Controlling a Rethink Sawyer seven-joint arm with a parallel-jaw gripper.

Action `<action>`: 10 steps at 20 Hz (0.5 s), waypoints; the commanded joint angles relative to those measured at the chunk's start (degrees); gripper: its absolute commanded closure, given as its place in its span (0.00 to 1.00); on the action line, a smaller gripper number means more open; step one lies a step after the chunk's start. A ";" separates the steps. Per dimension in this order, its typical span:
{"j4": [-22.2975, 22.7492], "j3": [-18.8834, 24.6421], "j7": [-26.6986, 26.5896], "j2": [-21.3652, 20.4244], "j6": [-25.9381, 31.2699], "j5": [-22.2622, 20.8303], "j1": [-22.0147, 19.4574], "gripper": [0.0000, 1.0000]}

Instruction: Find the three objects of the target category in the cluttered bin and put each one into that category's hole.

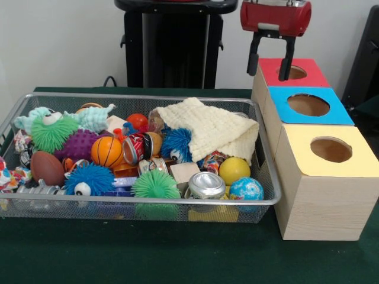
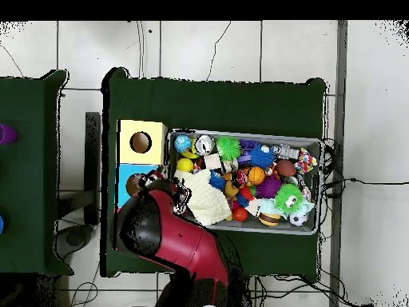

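The wire mesh bin point(image 1: 142, 203) stands on the green table, full of toys; it also shows in the overhead view point(image 2: 240, 133). Wrinkly clear packets with blue and white inside lie at the bin's far left point(image 1: 7, 173), behind that at the left wall point(image 1: 22, 142), and by the yellow ball point(image 1: 212, 160). My gripper point(image 1: 269, 72) hangs open and empty above and to the left of the hole point(image 1: 293, 72) of the red-topped box, to the right of the bin. In the overhead view the red arm point(image 2: 172, 236) hides the gripper and the red box.
Three wooden boxes stand in a row right of the bin: red top point(image 1: 311, 80), blue top point(image 1: 278, 109), yellow top point(image 1: 296, 142). A cream knitted cloth point(image 1: 213, 127) covers the bin's back right. Spiky balls, a red can point(image 1: 137, 148) and a silver can point(image 1: 207, 184) crowd the bin.
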 commanded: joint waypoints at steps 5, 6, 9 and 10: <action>5.58 6.31 4.84 -0.48 -0.42 -6.95 -5.70 0.00; 6.25 6.61 5.37 -0.47 -1.60 -7.59 -5.91 0.00; 7.61 7.65 7.14 -0.07 -4.78 -9.09 -6.56 0.00; 7.99 8.05 7.65 0.07 -5.66 -9.49 -6.79 0.00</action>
